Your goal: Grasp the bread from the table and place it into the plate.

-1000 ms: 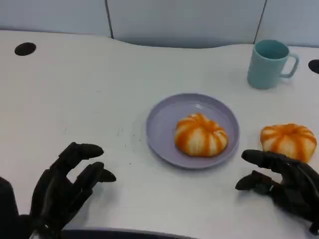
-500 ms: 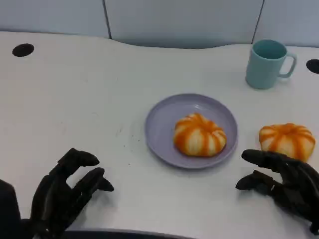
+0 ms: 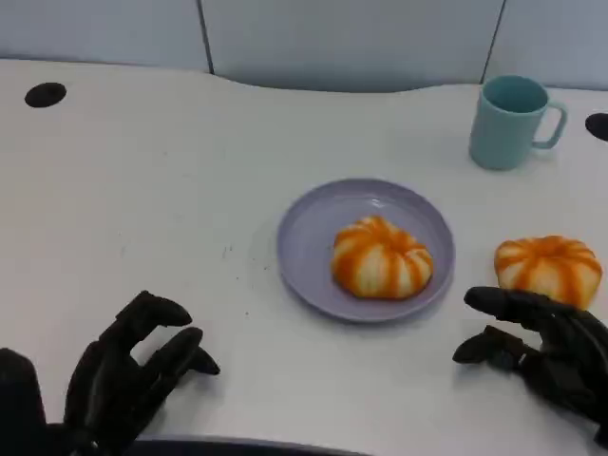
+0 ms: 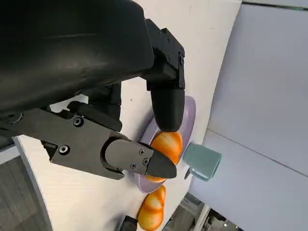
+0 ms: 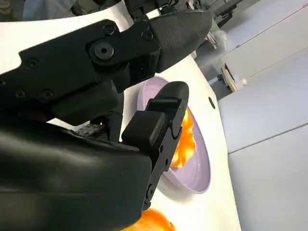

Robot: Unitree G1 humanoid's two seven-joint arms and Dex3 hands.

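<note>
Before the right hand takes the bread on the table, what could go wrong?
1. The plate already holds one bread, so the second has little bare room and may roll off.
2. The right hand sits just in front of the loose bread, so its fingers might push it away rather than grip it.
3. The mug stands behind and could be bumped.

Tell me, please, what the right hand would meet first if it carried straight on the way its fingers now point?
Probably the plate. The right hand hovers open above the table, fingers pointing across toward the plate's near rim, with bare table between. The bread on the table lies just beyond the fingers, likely off that line, though depth is unclear.
</note>
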